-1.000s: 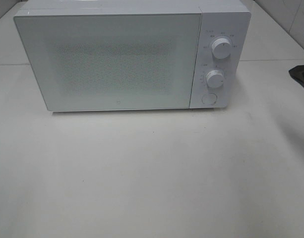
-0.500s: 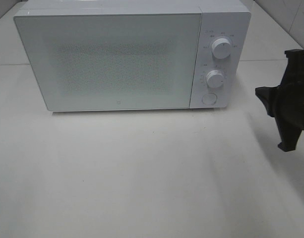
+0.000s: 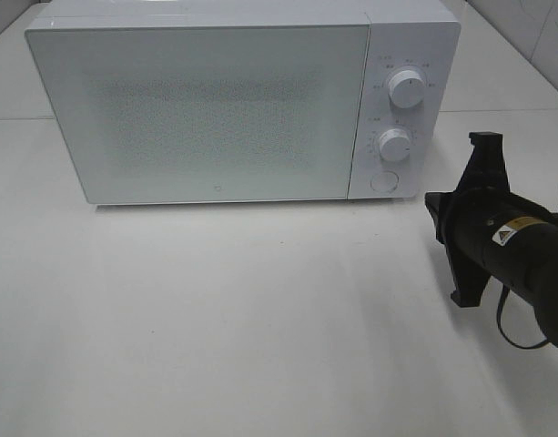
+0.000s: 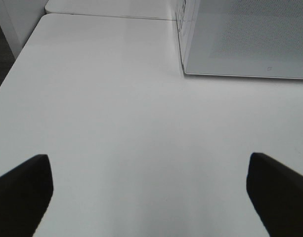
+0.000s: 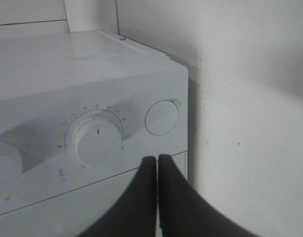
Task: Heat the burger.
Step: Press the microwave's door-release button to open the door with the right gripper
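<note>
- One white microwave [image 3: 215,109] sits at 12 o'clock on the white table [image 3: 260,319], with its door [image 3: 206,118] shut.
- The control strip is on the microwave's 3 o'clock side. I count two knobs, the upper knob [image 3: 405,89] directly above the lower knob [image 3: 395,145], and one round button [image 3: 382,181] under them.
- No clue where the burger is. The door's dotted window is too milky to see through.
- Two grippers in all, but only one shows from up high.
- The right gripper [image 3: 433,211] hangs at roughly 4 o'clock from the button, near the microwave but not touching it. Its fingertips are pressed together with nothing between them, and they point at the control strip.
- The left gripper [image 4: 151,192] shows only in its own wrist view. Its two dark fingers [image 4: 22,190] are spread wide over bare table, with the microwave's corner ahead.
</note>
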You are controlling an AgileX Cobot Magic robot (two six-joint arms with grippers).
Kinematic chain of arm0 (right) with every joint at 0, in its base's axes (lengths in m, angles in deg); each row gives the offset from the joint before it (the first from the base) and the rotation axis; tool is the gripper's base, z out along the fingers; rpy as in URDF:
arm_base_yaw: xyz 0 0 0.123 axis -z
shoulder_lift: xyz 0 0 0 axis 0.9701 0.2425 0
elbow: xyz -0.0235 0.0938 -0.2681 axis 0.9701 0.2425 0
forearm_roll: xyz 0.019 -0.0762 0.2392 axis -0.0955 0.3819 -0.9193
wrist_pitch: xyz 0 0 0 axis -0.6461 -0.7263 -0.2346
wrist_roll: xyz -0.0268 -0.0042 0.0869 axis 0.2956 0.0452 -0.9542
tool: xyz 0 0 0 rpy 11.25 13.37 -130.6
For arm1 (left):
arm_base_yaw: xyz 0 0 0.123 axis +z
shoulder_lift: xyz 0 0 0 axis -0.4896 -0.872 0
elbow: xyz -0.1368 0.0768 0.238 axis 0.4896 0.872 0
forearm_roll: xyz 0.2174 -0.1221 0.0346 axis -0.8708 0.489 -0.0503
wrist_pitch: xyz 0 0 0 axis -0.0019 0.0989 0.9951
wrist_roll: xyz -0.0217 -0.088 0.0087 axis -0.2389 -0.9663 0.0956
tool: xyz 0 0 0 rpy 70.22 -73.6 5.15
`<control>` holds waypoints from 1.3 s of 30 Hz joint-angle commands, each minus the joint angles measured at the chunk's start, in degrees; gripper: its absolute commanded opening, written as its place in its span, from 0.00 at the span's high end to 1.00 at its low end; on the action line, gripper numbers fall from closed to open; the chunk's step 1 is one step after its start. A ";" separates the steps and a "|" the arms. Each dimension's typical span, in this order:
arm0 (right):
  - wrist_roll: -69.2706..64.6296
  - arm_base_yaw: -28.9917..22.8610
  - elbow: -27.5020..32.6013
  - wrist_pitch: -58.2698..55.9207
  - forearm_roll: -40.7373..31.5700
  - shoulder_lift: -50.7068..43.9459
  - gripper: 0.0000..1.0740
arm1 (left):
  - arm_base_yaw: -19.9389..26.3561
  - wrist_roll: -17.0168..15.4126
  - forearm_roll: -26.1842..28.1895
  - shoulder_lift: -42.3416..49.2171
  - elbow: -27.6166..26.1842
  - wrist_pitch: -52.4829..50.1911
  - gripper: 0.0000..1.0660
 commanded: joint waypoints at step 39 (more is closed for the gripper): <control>0.11 4.01 -22.52 -7.62 0.97 18.51 1.00 | 0.06 -0.11 0.17 0.97 0.06 -0.97 0.06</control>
